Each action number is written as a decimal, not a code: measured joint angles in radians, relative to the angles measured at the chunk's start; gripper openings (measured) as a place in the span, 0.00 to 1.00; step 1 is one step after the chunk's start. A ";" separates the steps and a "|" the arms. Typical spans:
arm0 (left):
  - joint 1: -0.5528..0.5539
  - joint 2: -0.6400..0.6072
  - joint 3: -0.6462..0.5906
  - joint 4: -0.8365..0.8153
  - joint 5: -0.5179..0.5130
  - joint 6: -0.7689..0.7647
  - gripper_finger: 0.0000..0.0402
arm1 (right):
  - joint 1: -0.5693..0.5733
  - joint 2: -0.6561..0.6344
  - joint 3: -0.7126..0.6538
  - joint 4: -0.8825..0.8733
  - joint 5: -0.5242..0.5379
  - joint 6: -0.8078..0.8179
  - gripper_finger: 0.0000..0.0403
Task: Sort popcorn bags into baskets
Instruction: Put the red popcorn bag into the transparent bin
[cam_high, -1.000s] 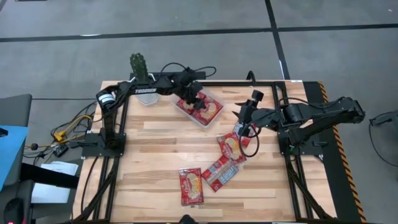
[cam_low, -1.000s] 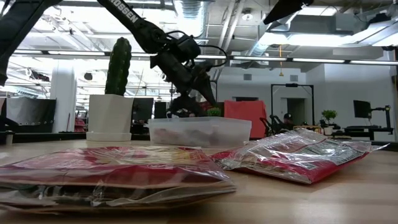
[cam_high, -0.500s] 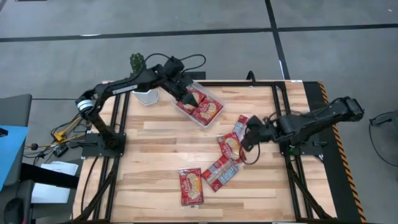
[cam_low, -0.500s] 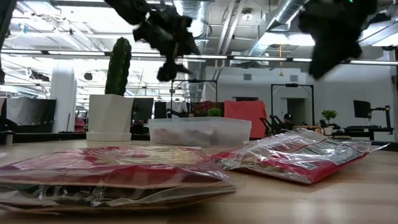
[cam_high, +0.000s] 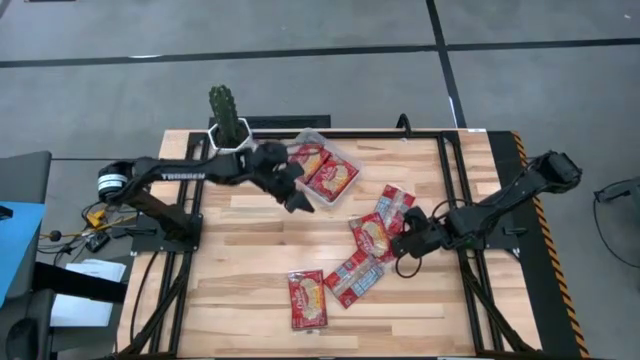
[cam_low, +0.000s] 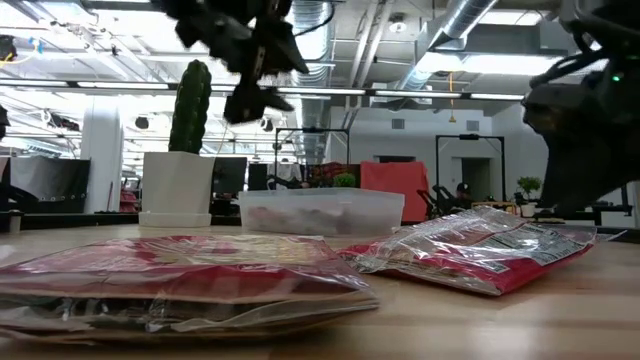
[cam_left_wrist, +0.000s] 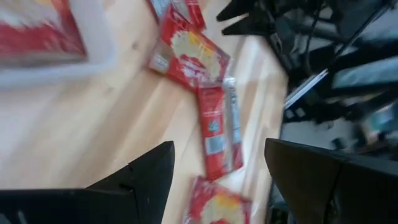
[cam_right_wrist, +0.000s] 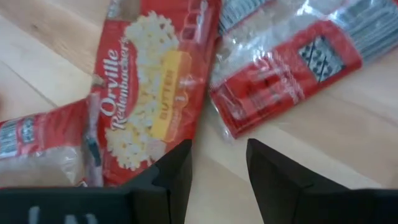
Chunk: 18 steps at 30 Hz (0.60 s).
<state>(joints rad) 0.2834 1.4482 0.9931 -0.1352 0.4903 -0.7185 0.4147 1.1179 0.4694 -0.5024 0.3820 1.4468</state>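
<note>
Beside tray (cam_high: 345, 160): left gripper (cam_high: 300, 201) agape, empty | right gripper (cam_right_wrist: 217, 163) parted above bag (cam_right_wrist: 152, 93)

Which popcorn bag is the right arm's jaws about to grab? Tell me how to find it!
Start at the clear basket by the cactus, then move toward the right gripper. Beside it lies a clump of popcorn bags. Yours is the butter bag, picture side up, nearest the open jaws; its neighbour shows a plain red back.

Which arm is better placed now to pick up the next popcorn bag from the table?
The right. Its gripper is open, low beside the loose popcorn bags. The left gripper, also open and empty, is near the clear basket, farther from them.
</note>
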 joint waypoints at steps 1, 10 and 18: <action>-0.009 0.002 -0.055 0.095 0.002 -0.048 0.59 | 0.004 0.000 -0.009 0.022 -0.002 0.005 0.43; -0.031 0.025 -0.362 0.573 -0.116 -0.315 0.59 | 0.001 0.100 -0.016 0.123 -0.044 -0.007 0.37; -0.047 0.025 -0.416 0.528 -0.181 -0.311 0.59 | -0.076 0.269 0.002 0.321 -0.116 -0.127 0.32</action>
<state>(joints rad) 0.2363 1.4734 0.5772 0.3932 0.3095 -1.0299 0.3390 1.3874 0.4711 -0.1818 0.2660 1.3198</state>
